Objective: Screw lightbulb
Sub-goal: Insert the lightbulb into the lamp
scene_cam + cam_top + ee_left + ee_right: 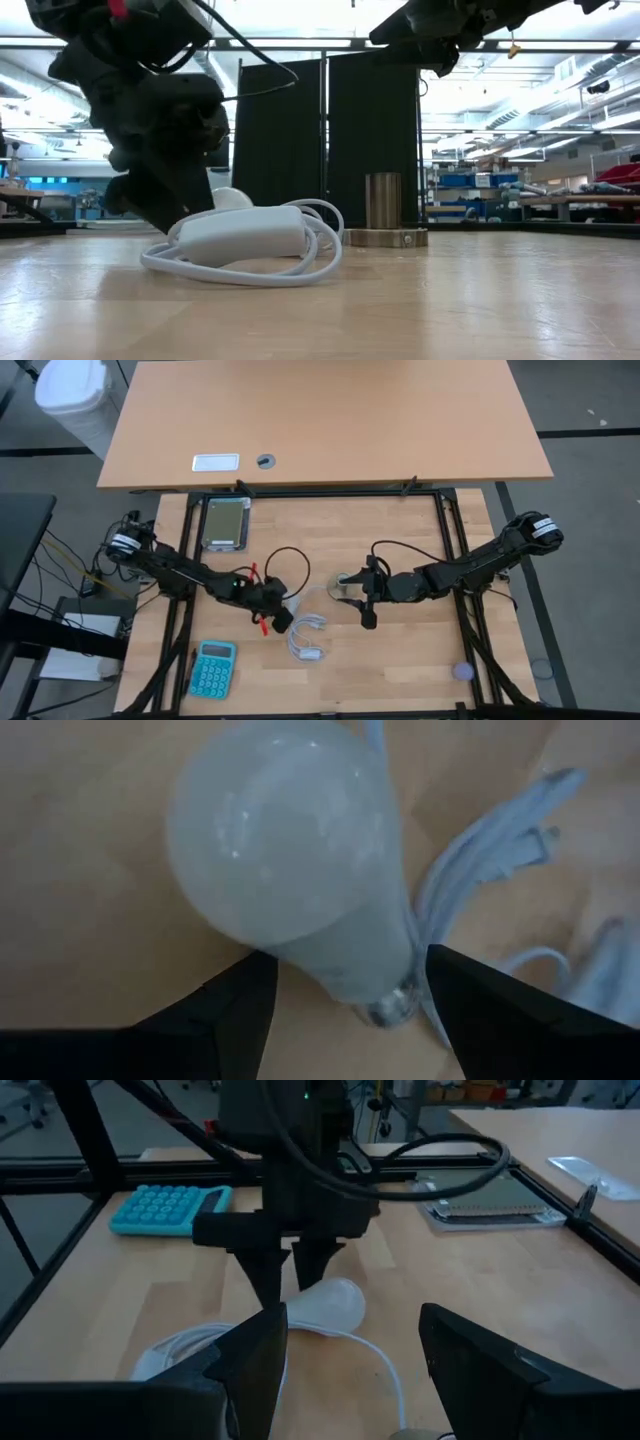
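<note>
The lightbulb (300, 860) lies on the worktop (400, 660) beside the coiled white cord (308, 635), between the left gripper (345, 982)'s parted fingers. Closing off-centre could roll it away. The right gripper (350, 1340) hovers nearby, fingers apart.

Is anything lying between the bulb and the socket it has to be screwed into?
Yes. A single strand of the white cord lies beside the bulb, toward the socket. The left hand straddles the bulb's neck.

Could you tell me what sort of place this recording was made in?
Probably a robotics lab or workshop: a wooden workbench inside a black metal frame, storage shelves behind under strip lights, and a black curtain screen.
</note>
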